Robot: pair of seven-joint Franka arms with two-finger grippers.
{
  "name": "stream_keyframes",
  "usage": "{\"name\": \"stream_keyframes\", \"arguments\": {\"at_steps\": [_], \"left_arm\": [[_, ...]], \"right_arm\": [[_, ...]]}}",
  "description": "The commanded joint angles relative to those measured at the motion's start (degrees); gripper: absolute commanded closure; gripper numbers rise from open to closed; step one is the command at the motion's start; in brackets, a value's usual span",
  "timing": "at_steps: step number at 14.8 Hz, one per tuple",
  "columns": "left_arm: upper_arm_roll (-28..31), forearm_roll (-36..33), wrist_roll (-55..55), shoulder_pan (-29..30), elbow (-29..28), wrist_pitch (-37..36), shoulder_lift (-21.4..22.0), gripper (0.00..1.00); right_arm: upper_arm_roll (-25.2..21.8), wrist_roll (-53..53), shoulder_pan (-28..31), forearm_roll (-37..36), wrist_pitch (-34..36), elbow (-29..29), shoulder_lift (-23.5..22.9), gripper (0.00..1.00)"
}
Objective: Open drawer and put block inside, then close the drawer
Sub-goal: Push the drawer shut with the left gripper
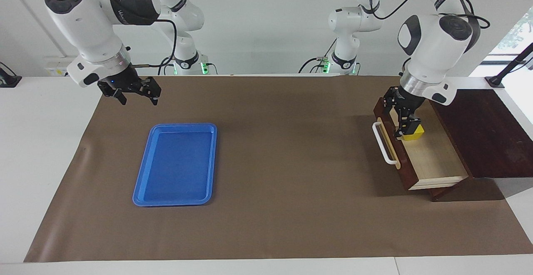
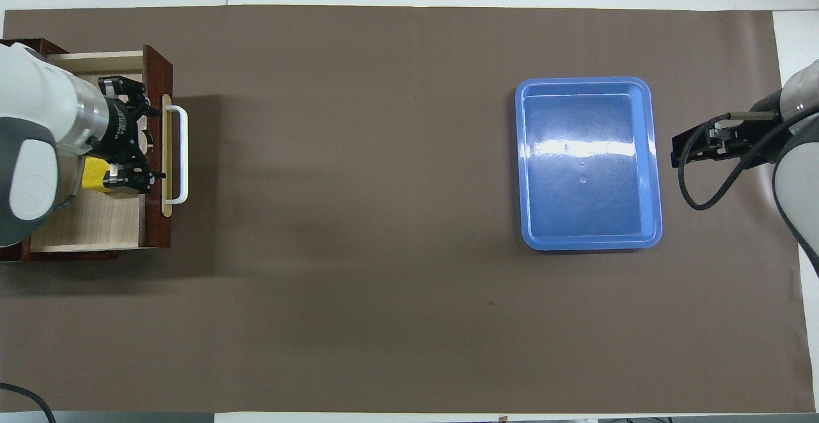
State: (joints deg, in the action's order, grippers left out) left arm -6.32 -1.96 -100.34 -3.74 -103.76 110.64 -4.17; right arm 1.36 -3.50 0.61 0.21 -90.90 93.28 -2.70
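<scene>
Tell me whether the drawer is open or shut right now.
Open. The drawer is pulled out of its box, its pale wooden floor is showing, and the yellow block sits inside it.
</scene>
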Motion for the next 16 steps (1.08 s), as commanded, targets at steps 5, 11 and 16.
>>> {"name": "stream_keyframes", "arguments": {"at_steps": [5, 11, 16], "left_arm": [[0.87, -5.33, -3.46, -1.45, 0.66, 0.53, -4.44, 0.00], [1.13, -7.18, -2.58, 1.10, 1.19, 1.24, -4.89, 0.00], [1.13, -8.93, 0.58, 4.26, 1.19, 1.07, -4.89, 0.00]], "right_arm": [[0.84, 1.13, 0.98, -1.01, 0.46, 1.29, 1.38, 0.00], [0.75, 1.13, 0.98, -1.01, 0.46, 1.29, 1.38, 0.00], [0.84, 1.13, 0.98, -1.01, 0.46, 1.29, 1.38, 0.00]]}}
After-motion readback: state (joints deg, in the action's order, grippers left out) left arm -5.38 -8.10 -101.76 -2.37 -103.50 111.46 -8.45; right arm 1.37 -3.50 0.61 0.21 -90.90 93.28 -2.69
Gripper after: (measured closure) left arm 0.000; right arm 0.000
